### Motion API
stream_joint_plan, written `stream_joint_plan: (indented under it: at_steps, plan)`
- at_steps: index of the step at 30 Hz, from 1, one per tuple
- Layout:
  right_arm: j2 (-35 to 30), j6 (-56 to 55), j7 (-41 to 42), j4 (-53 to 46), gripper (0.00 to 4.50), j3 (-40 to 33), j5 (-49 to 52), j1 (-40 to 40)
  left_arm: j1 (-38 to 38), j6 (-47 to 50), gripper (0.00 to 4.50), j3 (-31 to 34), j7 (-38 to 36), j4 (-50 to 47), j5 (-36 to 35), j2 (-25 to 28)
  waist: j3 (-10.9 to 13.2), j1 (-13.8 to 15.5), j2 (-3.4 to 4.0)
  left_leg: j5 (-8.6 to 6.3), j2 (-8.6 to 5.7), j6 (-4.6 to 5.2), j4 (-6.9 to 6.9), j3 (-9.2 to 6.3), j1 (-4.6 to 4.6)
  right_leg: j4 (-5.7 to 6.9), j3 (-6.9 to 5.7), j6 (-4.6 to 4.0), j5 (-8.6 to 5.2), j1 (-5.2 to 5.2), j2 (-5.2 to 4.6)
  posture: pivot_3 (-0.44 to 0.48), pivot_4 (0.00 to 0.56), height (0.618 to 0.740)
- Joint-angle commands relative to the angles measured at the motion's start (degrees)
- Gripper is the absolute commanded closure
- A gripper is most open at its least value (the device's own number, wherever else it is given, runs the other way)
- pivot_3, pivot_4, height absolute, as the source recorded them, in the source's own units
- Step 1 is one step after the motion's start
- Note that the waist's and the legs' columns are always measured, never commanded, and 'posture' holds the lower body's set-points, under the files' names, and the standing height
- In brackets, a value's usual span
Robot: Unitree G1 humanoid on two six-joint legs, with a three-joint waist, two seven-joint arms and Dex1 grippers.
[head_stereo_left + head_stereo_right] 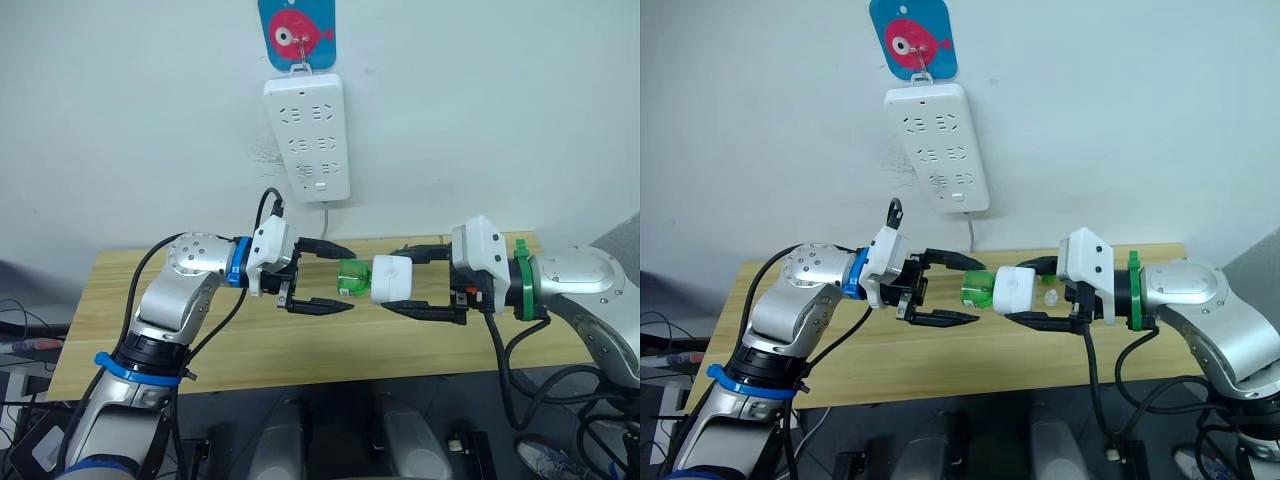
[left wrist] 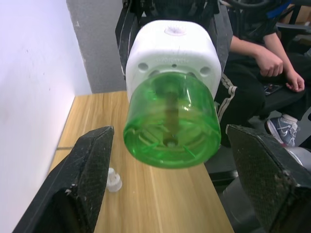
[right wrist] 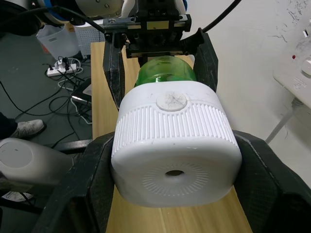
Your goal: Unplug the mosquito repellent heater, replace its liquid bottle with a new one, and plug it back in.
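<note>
Currently your right gripper [image 1: 425,285] clamps the mosquito repellent heater [image 1: 393,279]; your left gripper [image 1: 335,279] gapes wide, empty, around the green bottle [image 1: 352,277] — off-centre closing risks slipping or jamming its thread.

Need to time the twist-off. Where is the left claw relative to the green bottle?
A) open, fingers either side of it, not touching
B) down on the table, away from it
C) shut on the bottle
A: the left claw stands open around the bottle, fingers clear of it.
</note>
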Motion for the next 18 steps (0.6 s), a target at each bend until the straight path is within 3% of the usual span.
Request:
stream_joint_plan:
  at_steps: [1,4,10,18]
  plan:
    - [-0.54,-0.96,0.51,-1.61,1.52,-1.48,0.7,0.49,-0.26,-0.44,0.6,-0.01,0.1,-0.66,-0.16,-0.42,0.0,-0.02,0.0,0.0,0.0,0.0,0.0,0.0,0.0,0.0,0.0,0.0,0.0,0.0,0.0,-0.173,0.211,0.74]
    - [-0.54,-1.0,0.48,-1.84,1.52,-1.45,0.72,0.65,-0.09,-0.61,0.78,-0.32,0.0,-0.77,0.07,-0.72,0.0,-0.03,0.0,0.0,0.0,0.0,0.0,0.0,0.0,0.01,-0.01,0.0,0.0,0.0,0.0,-0.171,0.211,0.74]
    - [-0.56,-1.09,0.55,-2.32,1.52,-1.07,0.58,0.76,-0.61,0.79,2.23,-0.62,2.07,-1.61,0.03,-2.09,0.0,-0.02,0.0,0.0,0.0,0.0,0.01,0.01,0.0,0.01,0.0,0.0,0.0,0.0,0.0,-0.171,0.213,0.74]
    - [-0.86,0.43,0.28,-3.24,1.52,-1.07,1.92,0.85,-0.89,2.17,2.23,-0.99,3.01,-3.11,0.38,-3.47,0.0,-0.02,0.0,0.0,0.0,0.0,0.01,0.01,0.0,0.02,0.0,0.0,0.0,0.0,0.0,-0.174,0.218,0.74]
